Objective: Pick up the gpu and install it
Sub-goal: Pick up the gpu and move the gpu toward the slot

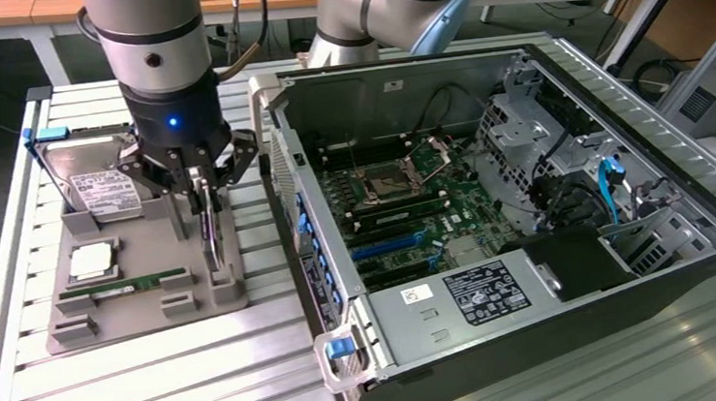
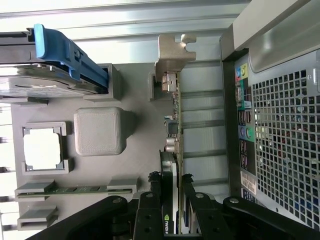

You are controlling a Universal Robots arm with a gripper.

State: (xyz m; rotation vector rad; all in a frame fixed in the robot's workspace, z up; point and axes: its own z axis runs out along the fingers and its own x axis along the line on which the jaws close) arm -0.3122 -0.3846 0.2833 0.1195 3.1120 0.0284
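The gripper (image 2: 171, 179) was nearly closed, its black fingers (image 2: 150, 200) pinching the gpu (image 2: 176, 125), a thin dark card standing on edge in the gray tray (image 2: 135, 85), with its silvery bracket (image 2: 172, 52) at the far end. Beyond, a narrow strip of slatted table (image 1: 154, 393) separated the tray from the open computer case (image 1: 363, 103).

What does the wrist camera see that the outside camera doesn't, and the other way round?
Wrist view: colourful ports and a mesh grille on the back of the case. Exterior view: the motherboard inside the open case, and the arm. Both: the fingers shut on the gpu, the hard drive, the gray holder.
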